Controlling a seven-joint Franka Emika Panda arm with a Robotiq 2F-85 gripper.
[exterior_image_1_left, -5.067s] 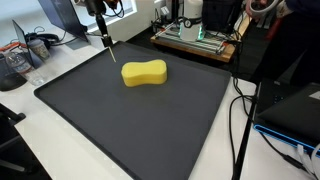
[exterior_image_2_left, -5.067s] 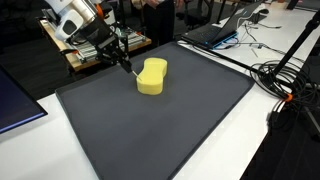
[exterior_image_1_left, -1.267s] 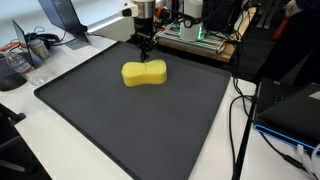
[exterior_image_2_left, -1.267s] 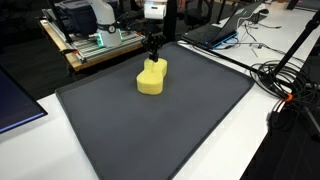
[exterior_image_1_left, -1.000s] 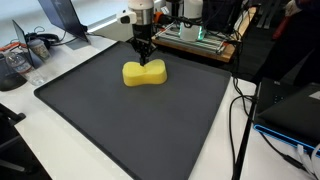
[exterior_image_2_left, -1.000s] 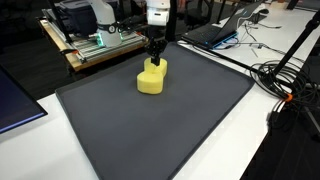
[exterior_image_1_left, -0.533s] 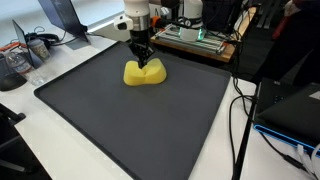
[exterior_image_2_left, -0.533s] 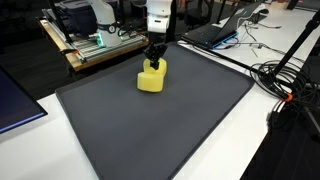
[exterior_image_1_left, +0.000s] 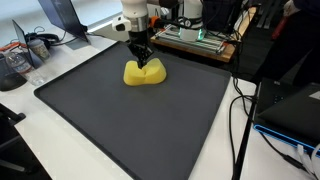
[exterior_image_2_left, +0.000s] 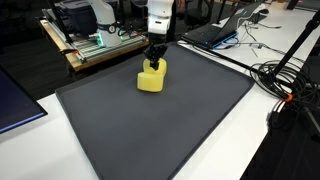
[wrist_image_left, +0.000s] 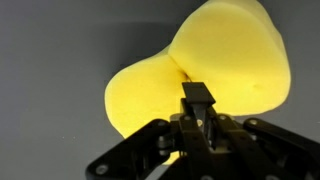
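Observation:
A yellow peanut-shaped sponge (exterior_image_1_left: 145, 75) lies at the far part of a large dark mat (exterior_image_1_left: 130, 130); it also shows in the other exterior view (exterior_image_2_left: 150, 82). My gripper (exterior_image_1_left: 144, 63) points straight down with its jaws shut. Its tip rests on the narrow waist of the sponge (wrist_image_left: 225, 50). In the wrist view the gripper (wrist_image_left: 198, 95) shows as one black block against the yellow surface, with no gap between the fingers. A thin stick is pinched in them. From the side, the gripper (exterior_image_2_left: 153, 64) stands on the sponge's top.
Behind the mat (exterior_image_2_left: 160, 130) stands a wooden rack of electronics (exterior_image_1_left: 195, 40) (exterior_image_2_left: 95, 45). Cables (exterior_image_1_left: 240, 120) run along one side, and more cables (exterior_image_2_left: 285, 80) and a laptop (exterior_image_2_left: 215, 30) lie beyond the mat's edge. A cup sits on the white table.
Over the last few seconds the shut gripper has come down from just behind the sponge onto its middle. The sponge stays roughly where it was.

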